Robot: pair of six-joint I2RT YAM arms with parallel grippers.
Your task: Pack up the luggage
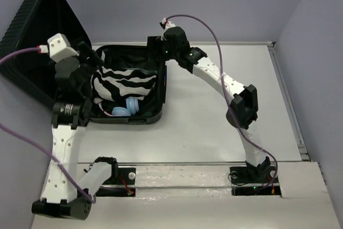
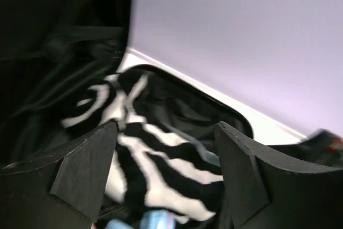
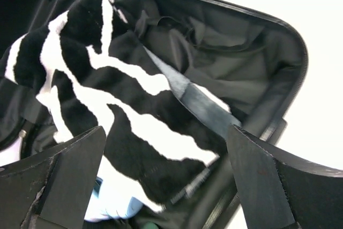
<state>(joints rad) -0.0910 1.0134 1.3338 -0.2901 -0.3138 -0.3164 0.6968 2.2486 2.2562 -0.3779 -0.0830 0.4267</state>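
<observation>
The black suitcase (image 1: pixel 156 115) lies open at the table's back left, its ribbed lid (image 1: pixel 37 30) propped against the wall. Inside lie a zebra-striped cloth (image 1: pixel 126 81) and a light blue item (image 1: pixel 128 106) near the front. My left gripper (image 1: pixel 88 63) is open over the case's left side; in the left wrist view the striped cloth (image 2: pixel 161 164) shows between its fingers (image 2: pixel 86 170). My right gripper (image 1: pixel 159 52) is open over the case's back right corner; the right wrist view shows the cloth (image 3: pixel 107 111), a grey strap (image 3: pixel 201 103) and the dark lining (image 3: pixel 241 57) below it.
The white tabletop (image 1: pixel 230 122) spreads right of the suitcase, with a raised edge strip (image 1: pixel 289 100) on the right. Lilac walls (image 1: pixel 214 4) close the back and sides. Purple cables (image 1: pixel 209 30) trail from both wrists. Both arm bases (image 1: pixel 252 178) sit at the near edge.
</observation>
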